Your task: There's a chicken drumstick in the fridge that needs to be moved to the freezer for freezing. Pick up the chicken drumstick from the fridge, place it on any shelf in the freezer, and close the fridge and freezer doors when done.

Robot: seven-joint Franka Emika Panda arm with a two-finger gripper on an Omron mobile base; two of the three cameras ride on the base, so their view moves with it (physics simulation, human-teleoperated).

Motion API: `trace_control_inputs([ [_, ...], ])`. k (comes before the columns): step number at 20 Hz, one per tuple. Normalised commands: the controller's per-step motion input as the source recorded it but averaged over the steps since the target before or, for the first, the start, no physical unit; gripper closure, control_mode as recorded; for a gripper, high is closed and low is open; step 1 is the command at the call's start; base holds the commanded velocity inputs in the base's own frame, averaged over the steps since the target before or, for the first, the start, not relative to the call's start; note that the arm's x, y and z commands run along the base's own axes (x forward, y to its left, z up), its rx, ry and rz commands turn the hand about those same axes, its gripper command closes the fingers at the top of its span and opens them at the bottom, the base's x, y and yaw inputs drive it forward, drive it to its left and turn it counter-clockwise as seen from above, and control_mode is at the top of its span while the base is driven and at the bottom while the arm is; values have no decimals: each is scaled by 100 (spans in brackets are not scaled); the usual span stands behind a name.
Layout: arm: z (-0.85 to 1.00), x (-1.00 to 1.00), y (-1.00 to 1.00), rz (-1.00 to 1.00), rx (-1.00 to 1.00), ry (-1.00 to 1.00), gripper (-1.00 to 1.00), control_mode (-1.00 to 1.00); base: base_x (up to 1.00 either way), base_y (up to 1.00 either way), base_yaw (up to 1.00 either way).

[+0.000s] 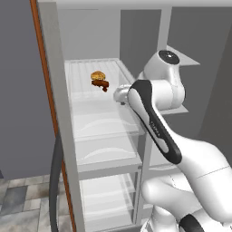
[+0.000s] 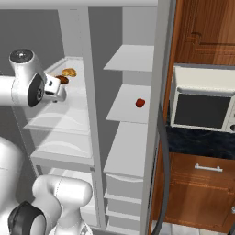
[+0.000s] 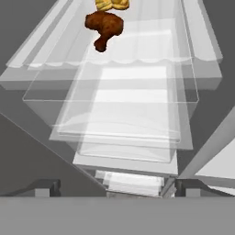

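The chicken drumstick (image 1: 100, 84) (image 2: 63, 80) (image 3: 104, 26) is dark brown and lies on the upper glass shelf (image 1: 86, 97) of the left compartment, touching a golden pastry (image 1: 98, 75) (image 3: 112, 4) behind it. My gripper (image 3: 117, 189) (image 2: 58, 85) hovers in front of that shelf, a short way from the drumstick. It is open, the fingertips (image 3: 46, 187) stand wide apart, and nothing is between them. The right compartment has bare white shelves (image 2: 131, 57).
A small red item (image 2: 140, 103) sits on the middle shelf of the right compartment. Both doors stand open: the left door's orange-edged side (image 1: 43, 68) and the right door's edge (image 2: 161, 114). A microwave (image 2: 202, 108) and wooden cabinets (image 2: 206, 32) flank the right.
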Motion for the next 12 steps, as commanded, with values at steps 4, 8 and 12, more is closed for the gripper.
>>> trace_control_inputs([
  [4, 24, 21, 61, -2, 4, -6, -100, -100, 0, 0, 0],
  [8, 14, 28, 34, 0, -1, 0, -100, -100, 0, 0, 0],
  [12, 0, 47, 6, 0, -3, -1, -100, -100, 0, 0, 0],
])
